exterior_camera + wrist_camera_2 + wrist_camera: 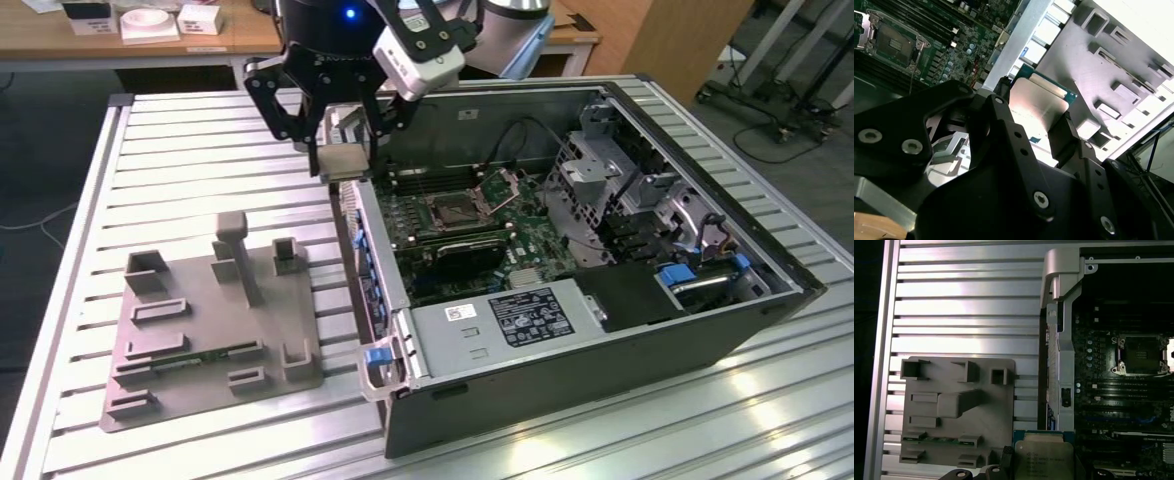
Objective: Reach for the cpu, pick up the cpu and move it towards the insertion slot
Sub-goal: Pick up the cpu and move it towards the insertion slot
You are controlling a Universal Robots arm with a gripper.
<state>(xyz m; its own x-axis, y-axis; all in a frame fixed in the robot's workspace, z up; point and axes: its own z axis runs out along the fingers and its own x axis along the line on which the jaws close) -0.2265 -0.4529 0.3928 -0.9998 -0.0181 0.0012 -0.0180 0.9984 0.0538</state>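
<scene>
The cpu (343, 161) is a flat silver square chip with a green rim, held in the air between my gripper's (344, 150) black fingers. It hangs over the computer case's side wall, between the grey tray and the motherboard. In the second wrist view my gripper (1035, 116) is shut on two opposite edges of the cpu (1040, 100). The first wrist view also shows the cpu (1043, 457). The insertion slot (455, 212) is a silver-framed socket with a dark centre and its bracket raised. It lies on the motherboard toward the exterior view's right, and both wrist views show the slot (893, 42) (1141, 354).
The grey plastic tray (200, 300) with raised holders lies on the slatted metal table at the exterior view's left, and a green memory stick (939, 440) rests in it. The open computer case (601, 330) has upright walls, a drive cage and cables.
</scene>
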